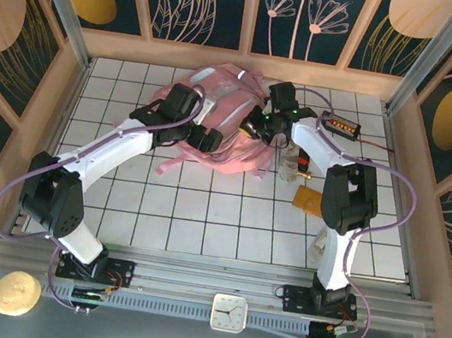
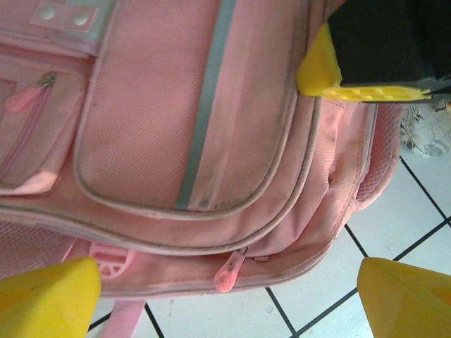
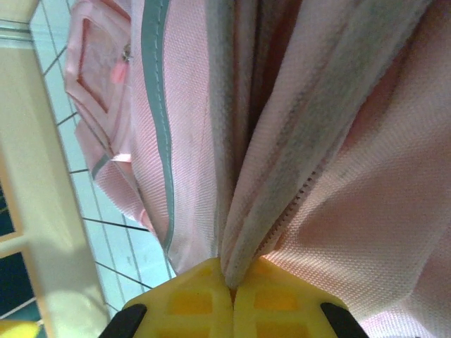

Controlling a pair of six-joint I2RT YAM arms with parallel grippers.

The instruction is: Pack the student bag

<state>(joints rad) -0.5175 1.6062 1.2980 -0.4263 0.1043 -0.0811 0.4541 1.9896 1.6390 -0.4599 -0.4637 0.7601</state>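
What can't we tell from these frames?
- Inside of the student bag: right wrist view, bunched fabric clamped in the shut right pincer hides any opening.
- The small items right of the bag: top view, too small and partly under the right arm.
- Tips of the open left pincer: left wrist view, cut off by the bottom edge.

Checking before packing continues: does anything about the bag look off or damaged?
No tear shows. The student bag lies slumped, its piping smudged grey; the right gripper is shut on a fabric fold beside the zipper.
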